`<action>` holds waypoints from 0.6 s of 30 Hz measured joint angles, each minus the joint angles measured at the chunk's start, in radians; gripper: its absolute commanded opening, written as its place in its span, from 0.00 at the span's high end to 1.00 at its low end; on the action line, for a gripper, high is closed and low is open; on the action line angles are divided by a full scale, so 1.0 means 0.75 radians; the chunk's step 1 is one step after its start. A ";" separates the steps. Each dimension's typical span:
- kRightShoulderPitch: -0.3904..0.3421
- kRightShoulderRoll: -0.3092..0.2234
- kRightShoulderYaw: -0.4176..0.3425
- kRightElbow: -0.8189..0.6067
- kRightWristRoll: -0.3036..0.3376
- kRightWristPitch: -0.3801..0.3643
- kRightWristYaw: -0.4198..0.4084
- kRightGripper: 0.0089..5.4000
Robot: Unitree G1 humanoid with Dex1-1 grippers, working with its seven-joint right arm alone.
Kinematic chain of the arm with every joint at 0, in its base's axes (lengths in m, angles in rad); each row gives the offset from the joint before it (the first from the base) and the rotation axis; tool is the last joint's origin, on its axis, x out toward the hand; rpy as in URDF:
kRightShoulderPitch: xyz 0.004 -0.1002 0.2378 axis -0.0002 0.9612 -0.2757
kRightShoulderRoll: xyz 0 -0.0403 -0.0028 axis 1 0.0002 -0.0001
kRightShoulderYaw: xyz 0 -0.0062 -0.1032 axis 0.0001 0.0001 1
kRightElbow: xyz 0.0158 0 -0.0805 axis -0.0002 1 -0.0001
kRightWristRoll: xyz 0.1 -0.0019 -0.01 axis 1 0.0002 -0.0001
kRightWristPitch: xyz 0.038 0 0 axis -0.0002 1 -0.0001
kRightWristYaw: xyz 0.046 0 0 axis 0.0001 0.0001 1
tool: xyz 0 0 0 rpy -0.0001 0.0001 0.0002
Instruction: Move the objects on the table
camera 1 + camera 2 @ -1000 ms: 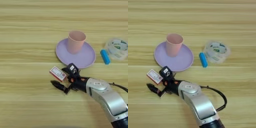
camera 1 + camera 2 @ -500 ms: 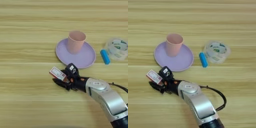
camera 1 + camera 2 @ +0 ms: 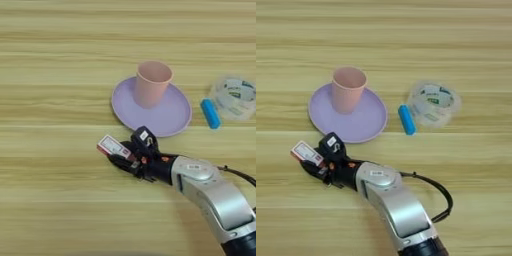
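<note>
The black two-fingered right gripper (image 3: 131, 156) is closed around the small flat red-edged white packet (image 3: 113, 146), behind which the pale pink plastic cup (image 3: 348, 90) is seen standing on the round lilac plate (image 3: 366, 122).

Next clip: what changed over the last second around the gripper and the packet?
The right gripper has closed in from the near side onto the packet; its black fingers now grip it. The packet has barely shifted. The pink cup still stands on the lilac plate; the blue cylinder and clear round container are unmoved.
</note>
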 measured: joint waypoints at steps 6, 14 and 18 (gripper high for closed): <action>0.003 -0.033 -0.207 -0.136 0.078 0.043 -0.006 0.61; -0.009 -0.066 -0.435 -0.150 0.119 0.070 -0.067 0.61; -0.060 -0.073 -0.489 -0.045 0.109 0.077 -0.127 0.61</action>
